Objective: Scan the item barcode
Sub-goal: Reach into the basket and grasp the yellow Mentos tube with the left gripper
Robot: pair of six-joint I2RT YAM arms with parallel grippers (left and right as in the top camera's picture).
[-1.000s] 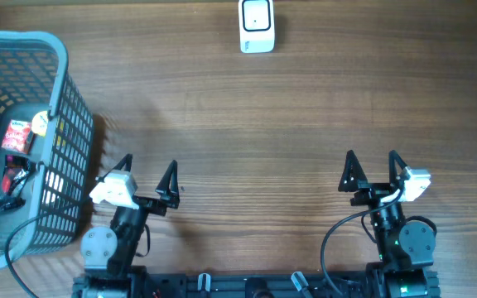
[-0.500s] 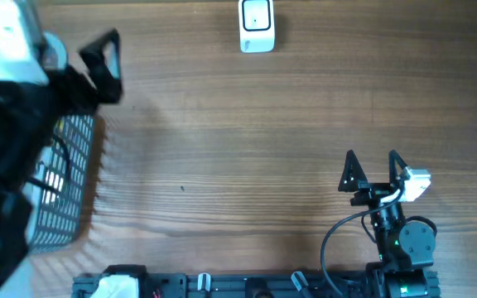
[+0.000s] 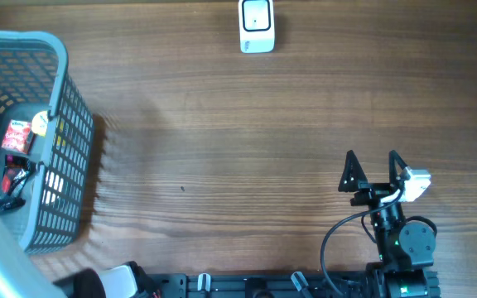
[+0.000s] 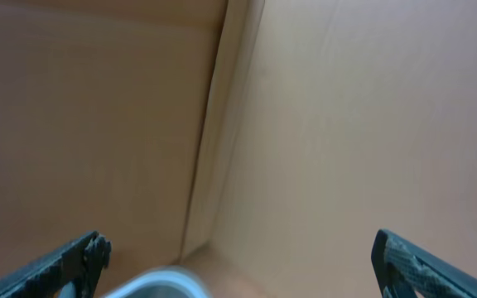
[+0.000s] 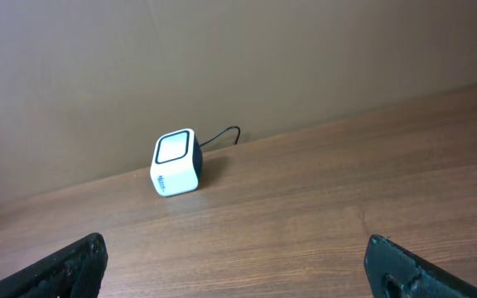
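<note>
Scanner (image 3: pixel 257 25) at far edge; items (image 3: pixel 16 134) in basket (image 3: pixel 66 149); left gripper (image 4: pixel 238 247), right gripper (image 3: pixel 373 170) both spread wide, empty.

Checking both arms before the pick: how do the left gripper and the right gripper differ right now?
The black-fingered right gripper shows clearly in the overhead view, at the near right of the wooden table; the left gripper cannot be made out there. The right gripper faces the small white box scanner; the left gripper faces tan panels, the basket rim below. Both stand open and empty.

Overhead, right wrist: shared scanner (image 3: pixel 257 26)
</note>
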